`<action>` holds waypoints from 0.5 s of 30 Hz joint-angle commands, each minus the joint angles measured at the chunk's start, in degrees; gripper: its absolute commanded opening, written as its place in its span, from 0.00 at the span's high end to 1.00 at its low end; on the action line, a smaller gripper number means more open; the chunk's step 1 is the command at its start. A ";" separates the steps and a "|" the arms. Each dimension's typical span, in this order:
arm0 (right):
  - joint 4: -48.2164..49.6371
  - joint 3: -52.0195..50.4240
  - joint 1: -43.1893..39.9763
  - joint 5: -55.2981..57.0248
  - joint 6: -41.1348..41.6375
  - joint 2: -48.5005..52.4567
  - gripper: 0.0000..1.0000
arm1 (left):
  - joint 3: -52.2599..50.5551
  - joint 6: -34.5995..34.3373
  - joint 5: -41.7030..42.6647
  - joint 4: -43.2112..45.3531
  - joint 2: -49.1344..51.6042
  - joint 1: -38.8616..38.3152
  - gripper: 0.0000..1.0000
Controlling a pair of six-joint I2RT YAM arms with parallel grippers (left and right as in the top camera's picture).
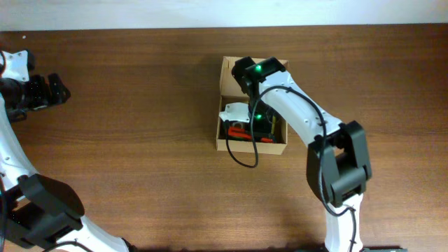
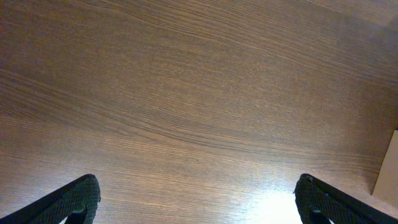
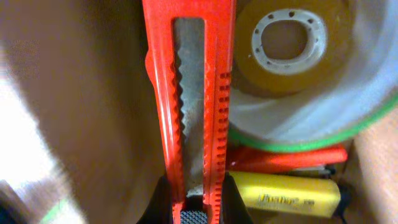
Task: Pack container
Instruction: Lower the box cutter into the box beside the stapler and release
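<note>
The tan cardboard container (image 1: 252, 148) stands open at the table's middle. My right gripper (image 1: 253, 120) reaches down into it. In the right wrist view it (image 3: 194, 200) is shut on a red utility knife (image 3: 189, 93), held upright along the container's inner wall (image 3: 81, 93). A tape roll with a green edge (image 3: 311, 99), a yellow item (image 3: 289, 193) and another red item (image 3: 286, 158) lie inside beside the knife. My left gripper (image 1: 59, 89) is open and empty at the far left, over bare wood (image 2: 199, 193).
A white part of my right gripper shows over the container near its left wall. A corner of the container (image 2: 388, 168) shows at the right edge of the left wrist view. The brown wooden table (image 1: 140, 140) ends at a pale wall along the back.
</note>
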 commanded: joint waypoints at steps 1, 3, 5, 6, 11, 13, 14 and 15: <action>-0.37 -0.09 -0.57 -2.47 0.24 -4.55 0.96 | -0.26 0.70 0.66 0.00 -0.15 0.00 0.00; -0.31 -0.52 -0.55 -2.49 0.26 -4.55 0.96 | -0.26 0.70 0.66 0.00 -0.15 -0.02 0.00; -0.33 -1.03 -0.48 -2.97 0.28 -4.55 0.96 | -0.26 0.72 0.66 0.02 -0.15 0.00 0.00; -0.35 -1.38 -0.48 -3.45 0.26 -4.55 0.96 | -0.26 0.72 0.63 0.00 -0.15 -0.02 0.00; -0.22 -3.87 -0.50 -3.74 0.87 -4.55 0.96 | -0.26 0.72 0.66 0.02 -0.15 0.00 0.00; 0.09 -4.11 -0.50 -3.76 0.90 -4.55 0.96 | -0.26 0.72 0.66 0.00 -0.15 0.00 0.00; 0.09 -4.15 -0.50 -3.76 0.90 -4.55 0.96 | -0.26 0.70 0.66 0.02 -0.15 0.00 0.00; 0.09 -4.15 -0.50 -3.76 0.90 -4.55 0.96 | -0.26 0.72 0.66 0.02 -0.15 0.00 0.00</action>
